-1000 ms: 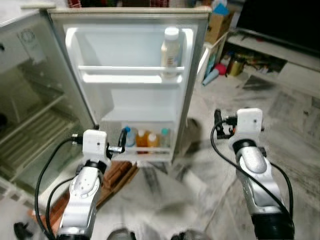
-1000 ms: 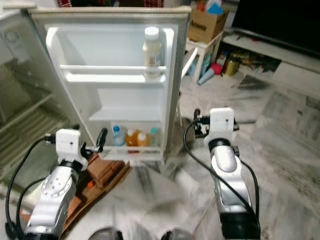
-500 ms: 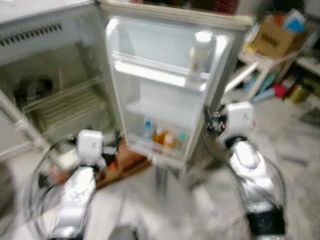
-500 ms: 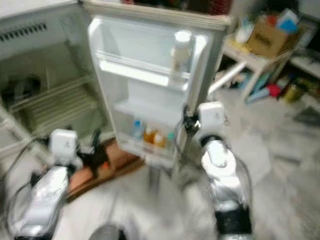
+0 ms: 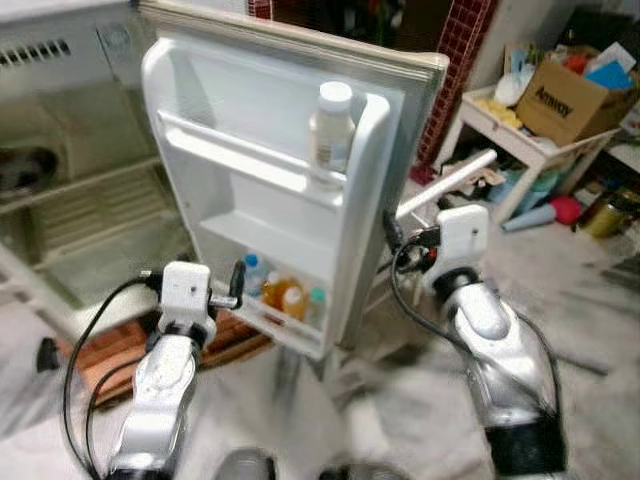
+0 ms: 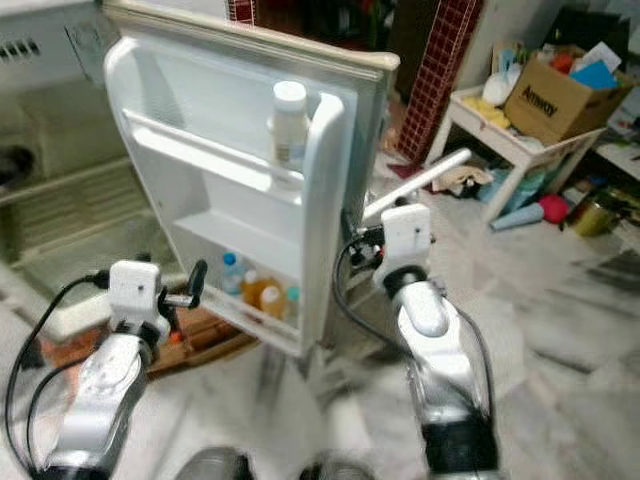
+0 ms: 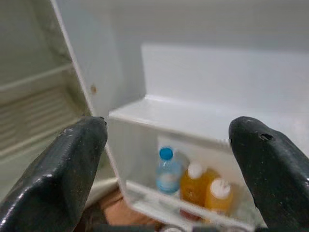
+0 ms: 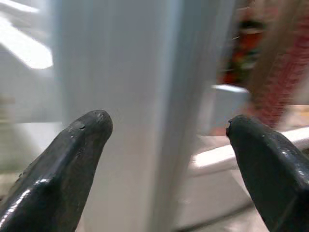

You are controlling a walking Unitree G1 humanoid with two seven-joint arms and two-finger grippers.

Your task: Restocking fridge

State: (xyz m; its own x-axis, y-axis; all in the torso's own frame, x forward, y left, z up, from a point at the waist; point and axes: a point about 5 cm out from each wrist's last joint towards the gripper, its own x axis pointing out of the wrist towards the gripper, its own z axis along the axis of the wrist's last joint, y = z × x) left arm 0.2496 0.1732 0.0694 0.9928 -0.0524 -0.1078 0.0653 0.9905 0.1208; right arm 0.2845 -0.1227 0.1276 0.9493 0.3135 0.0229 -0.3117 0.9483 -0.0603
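The fridge door (image 5: pixel 265 190) stands open in front of me. A tall pale bottle (image 5: pixel 331 125) stands on its upper shelf. On the lower door shelf stand a blue-capped water bottle (image 7: pixel 167 170) and two orange bottles (image 7: pixel 194 184). My left gripper (image 5: pixel 237 283) is open and empty, held just in front of that lower shelf. My right gripper (image 5: pixel 392 232) is open at the door's outer edge (image 8: pixel 145 121), which lies between its fingers (image 8: pixel 72 164) without clear contact.
The fridge cabinet (image 5: pixel 70 200) with wire shelves is at the left. A red-brown board (image 5: pixel 110 345) lies on the floor below the door. A white side table (image 5: pixel 510 130) with a cardboard box (image 5: pixel 570 95) and clutter stands at the right, and pale floor lies around me.
The whole view has swung, so the door now looks more edge-on. My right gripper has come up close to the door's outer edge. Both grippers stay open and empty.
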